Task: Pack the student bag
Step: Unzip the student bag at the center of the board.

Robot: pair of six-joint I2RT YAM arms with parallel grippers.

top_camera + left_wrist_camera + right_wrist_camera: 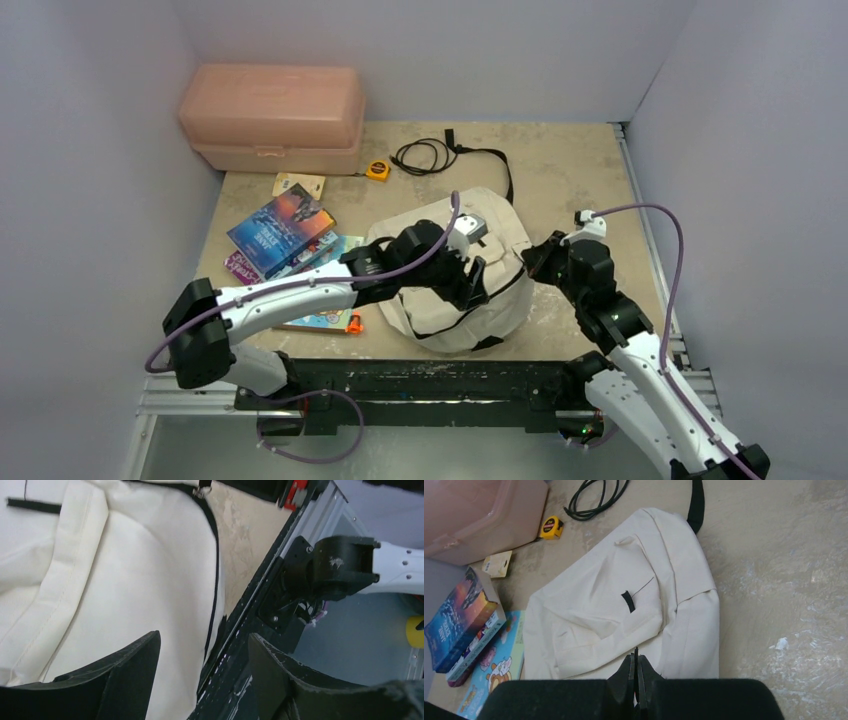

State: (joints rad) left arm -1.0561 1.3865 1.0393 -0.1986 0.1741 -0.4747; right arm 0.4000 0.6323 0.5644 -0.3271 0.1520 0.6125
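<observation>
Under my left gripper (204, 636), jaws apart and empty, the bag (125, 580) seems unpacked, books (280, 232) lying outside to its left; my right gripper (635, 656) is pinched closed.

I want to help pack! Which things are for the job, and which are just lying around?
For the job: student bag, and probably the stack of books.
Just lying about: pink plastic box, yellow tape measure, black cable, small card.
</observation>
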